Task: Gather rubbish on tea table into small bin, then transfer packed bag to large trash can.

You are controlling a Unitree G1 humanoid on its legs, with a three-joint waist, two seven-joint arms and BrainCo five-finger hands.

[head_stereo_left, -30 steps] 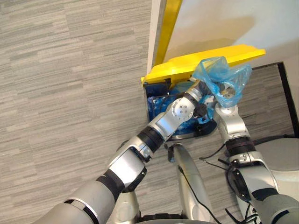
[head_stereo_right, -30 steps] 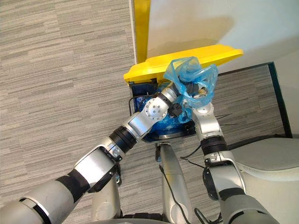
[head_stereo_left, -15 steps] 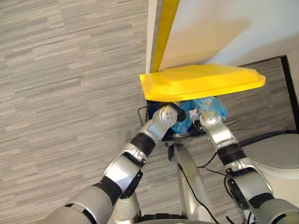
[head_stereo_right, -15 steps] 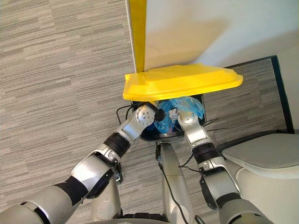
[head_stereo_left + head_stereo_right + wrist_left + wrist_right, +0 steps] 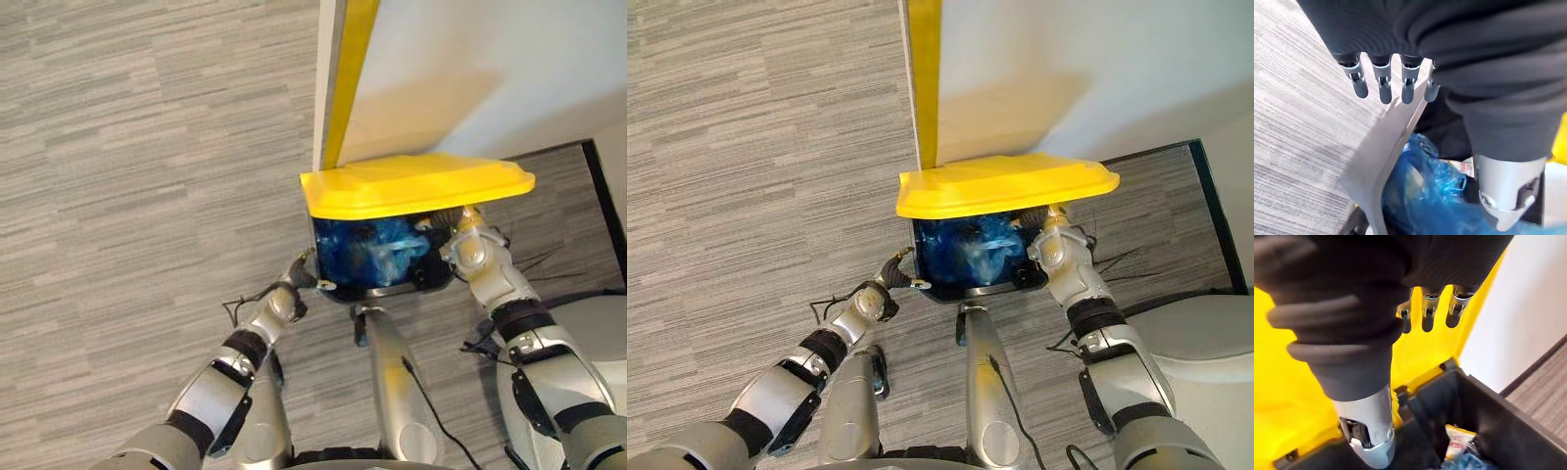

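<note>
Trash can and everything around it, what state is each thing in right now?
Lid: raised, tilted over the opening.
Can: open, with rubbish inside.
Bag: down inside the can, no hand on it.
Left robot hand: open, fingers straight, beside the can's rim.
Right robot hand: open, fingers straight, up by the lid's underside.

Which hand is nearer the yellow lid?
The right hand, fingers straight just under the yellow lid; the left hand sits lower, outside the trash can's left corner.

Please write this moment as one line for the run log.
blue bag: inside trash can | yellow lid: open | left hand: open, beside can | right hand: open, under lid
</note>
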